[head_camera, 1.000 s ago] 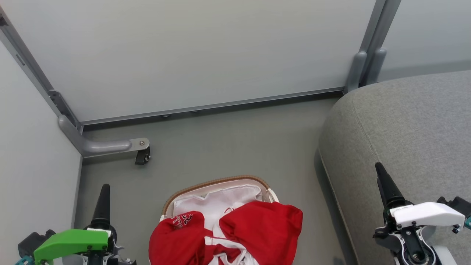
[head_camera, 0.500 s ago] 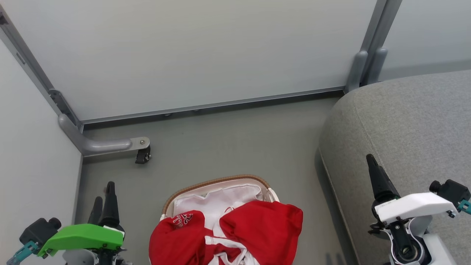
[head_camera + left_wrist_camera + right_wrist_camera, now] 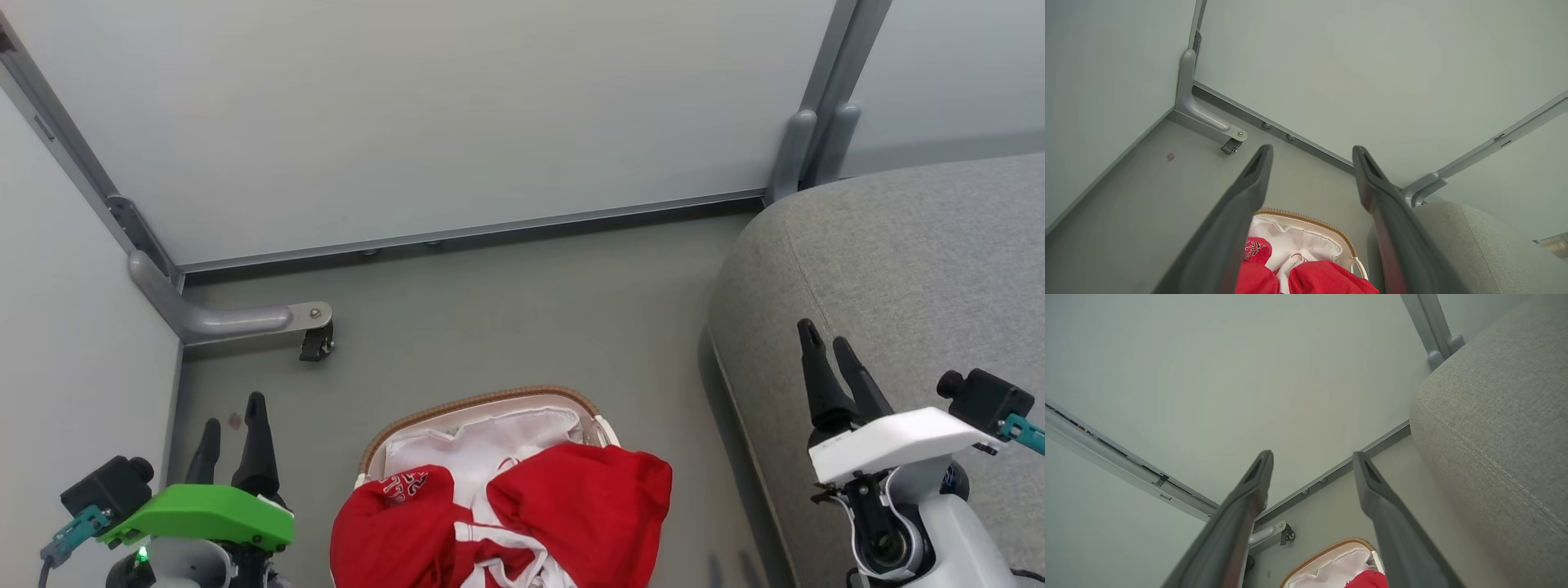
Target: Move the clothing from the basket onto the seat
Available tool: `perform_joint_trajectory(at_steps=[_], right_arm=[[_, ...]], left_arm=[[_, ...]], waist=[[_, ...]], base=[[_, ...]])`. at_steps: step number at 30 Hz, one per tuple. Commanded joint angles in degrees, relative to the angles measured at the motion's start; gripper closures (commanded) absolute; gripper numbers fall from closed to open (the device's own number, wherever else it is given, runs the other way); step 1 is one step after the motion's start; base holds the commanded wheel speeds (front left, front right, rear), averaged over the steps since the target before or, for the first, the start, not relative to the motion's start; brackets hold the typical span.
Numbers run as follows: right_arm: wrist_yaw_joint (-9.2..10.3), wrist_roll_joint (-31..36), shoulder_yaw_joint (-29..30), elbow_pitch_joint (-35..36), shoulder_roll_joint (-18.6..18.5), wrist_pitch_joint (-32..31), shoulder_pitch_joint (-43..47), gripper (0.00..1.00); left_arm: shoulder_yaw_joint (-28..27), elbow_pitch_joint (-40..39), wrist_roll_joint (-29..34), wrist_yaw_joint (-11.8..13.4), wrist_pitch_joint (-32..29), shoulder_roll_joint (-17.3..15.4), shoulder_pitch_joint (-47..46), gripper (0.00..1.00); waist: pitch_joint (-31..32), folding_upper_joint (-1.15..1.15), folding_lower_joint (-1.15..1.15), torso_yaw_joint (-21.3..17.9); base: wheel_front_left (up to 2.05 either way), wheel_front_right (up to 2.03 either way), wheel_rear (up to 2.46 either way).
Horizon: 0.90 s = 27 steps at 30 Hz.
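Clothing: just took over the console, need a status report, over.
Left hand open, empty. Right hand open, empty, by the seat. Clothing heaped in the basket, spilling over its rim. Nothing seen in the way.

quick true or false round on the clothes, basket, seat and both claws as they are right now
1. The clothing lies in the basket. True.
2. The left claw grips the clothing. False: it is open, off to the basket's side, holding nothing.
3. The seat stands on the robot's right of the basket. True.
4. The right claw is shut. False: its fingers stand apart, and it holds nothing.
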<state>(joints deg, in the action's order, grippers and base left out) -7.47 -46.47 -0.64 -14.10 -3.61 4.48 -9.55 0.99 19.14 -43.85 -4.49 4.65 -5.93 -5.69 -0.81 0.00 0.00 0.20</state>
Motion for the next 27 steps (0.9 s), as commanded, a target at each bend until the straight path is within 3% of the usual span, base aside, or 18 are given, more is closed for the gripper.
perform_joint_trajectory(at_steps=[1, 12, 27], right_arm=[[-0.02, 2.28, 0.01, 1.14, -0.45, 0.7, -1.64, 0.0], [-0.03, 11.89, -0.42, 2.65, 0.2, 2.59, -0.84, 0.0], [-0.02, 22.53, -1.29, -3.87, 0.49, 4.89, 0.26, 0.0]], left_arm=[[0.45, -0.68, 2.34, 0.41, 0.55, -0.83, -1.48, 0.0], [3.1, -1.21, 10.02, 2.5, 2.44, -1.94, -0.94, 0.0], [4.25, 2.34, 17.95, 2.69, 4.74, -1.69, 0.73, 0.0]], waist=[[-0.02, 0.0, 0.0, 0.01], [-0.12, 0.0, 0.0, 0.03], [0.26, 0.0, 0.0, -0.09]], base=[[0.0, 0.0, 0.0], [0.0, 0.0, 0.0], [0.0, 0.0, 0.0]])
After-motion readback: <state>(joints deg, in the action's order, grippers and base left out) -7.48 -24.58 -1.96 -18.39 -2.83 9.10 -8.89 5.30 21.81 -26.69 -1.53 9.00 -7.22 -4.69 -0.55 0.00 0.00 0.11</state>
